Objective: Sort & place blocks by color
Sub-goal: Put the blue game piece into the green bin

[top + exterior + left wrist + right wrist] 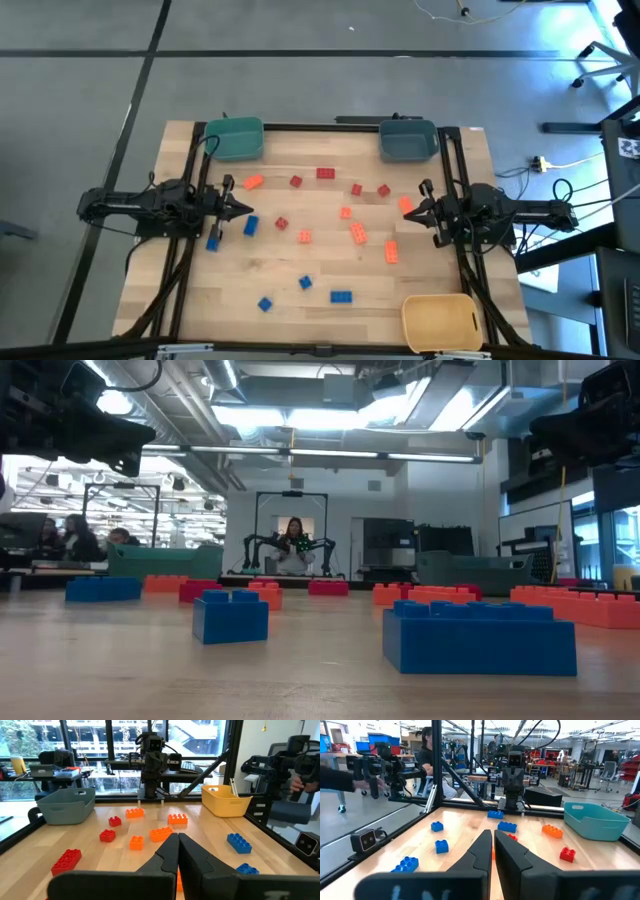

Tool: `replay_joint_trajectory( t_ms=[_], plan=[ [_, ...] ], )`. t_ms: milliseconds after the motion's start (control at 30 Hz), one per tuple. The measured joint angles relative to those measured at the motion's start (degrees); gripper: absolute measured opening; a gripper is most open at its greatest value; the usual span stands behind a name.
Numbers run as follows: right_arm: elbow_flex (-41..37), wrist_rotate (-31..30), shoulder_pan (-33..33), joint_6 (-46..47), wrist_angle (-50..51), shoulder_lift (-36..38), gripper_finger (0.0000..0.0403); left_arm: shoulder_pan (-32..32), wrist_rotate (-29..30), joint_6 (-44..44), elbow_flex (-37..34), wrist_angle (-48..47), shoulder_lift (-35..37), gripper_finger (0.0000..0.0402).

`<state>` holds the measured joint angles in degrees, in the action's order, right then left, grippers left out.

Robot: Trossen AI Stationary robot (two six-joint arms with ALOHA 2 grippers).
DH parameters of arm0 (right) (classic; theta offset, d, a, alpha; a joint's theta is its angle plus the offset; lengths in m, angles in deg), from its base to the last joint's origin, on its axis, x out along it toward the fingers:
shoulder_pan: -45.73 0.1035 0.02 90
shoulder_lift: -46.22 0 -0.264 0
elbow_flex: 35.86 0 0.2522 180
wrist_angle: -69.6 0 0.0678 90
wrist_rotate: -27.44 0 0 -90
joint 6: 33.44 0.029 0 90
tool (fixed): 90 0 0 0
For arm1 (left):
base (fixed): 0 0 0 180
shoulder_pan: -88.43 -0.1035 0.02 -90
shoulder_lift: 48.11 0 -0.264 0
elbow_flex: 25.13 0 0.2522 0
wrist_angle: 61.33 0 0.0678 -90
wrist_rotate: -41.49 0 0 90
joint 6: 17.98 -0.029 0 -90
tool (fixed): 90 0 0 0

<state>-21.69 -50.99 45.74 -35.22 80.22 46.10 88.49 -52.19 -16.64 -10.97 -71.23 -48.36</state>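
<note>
The blocks (330,225) lie scattered over the middle of the wooden table (190,310), between the two arms and apart from both. Red ones sit toward the far edge, orange ones mostly in the centre and toward the right arm, blue ones toward the near edge and beside the left arm. None is between any fingers.

The left gripper (243,209) hovers at the table's left side with its fingers pressed together and holding nothing; a blue block (250,226) lies just beside its tip. The right gripper (410,212) hovers at the right side, fingers likewise closed and empty, with an orange block (405,203) near its tip.

Three bins stand at the table's edges: the teal bin (235,139) at the far left, the grey-blue bin (408,139) at the far right, the yellow bin (440,320) at the near right. From above all three appear to hold nothing, though the interiors are shadowed.
</note>
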Motion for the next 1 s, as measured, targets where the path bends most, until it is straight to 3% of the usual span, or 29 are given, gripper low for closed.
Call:
replay_joint_trajectory(
  t_ms=[133,333,500,733,1000],
  plan=[
    [0.0,0.0,0.0,1.7,0.0,0.0,0.0023,0.0,1.0,-2.5,0.0,0.3,0.0,0.0],
    [0.0,0.0,0.0,1.6,0.0,0.0,0.0023,0.0,10.5,-1.8,3.1,3.1,-0.1,0.0],
    [0.0,0.0,0.0,1.4,0.0,0.0,0.0023,0.0,10.7,-1.5,16.4,-12.7,-3.6,0.0],
    [0.0,0.0,0.0,1.1,0.0,0.0,0.0023,0.0,14.5,4.8,39.3,-33.0,-20.4,0.0],
    [0.0,0.0,0.0,1.1,0.0,0.0,0.0023,-0.1,16.2,22.5,62.1,-62.6,-44.5,0.0]
  ],
)
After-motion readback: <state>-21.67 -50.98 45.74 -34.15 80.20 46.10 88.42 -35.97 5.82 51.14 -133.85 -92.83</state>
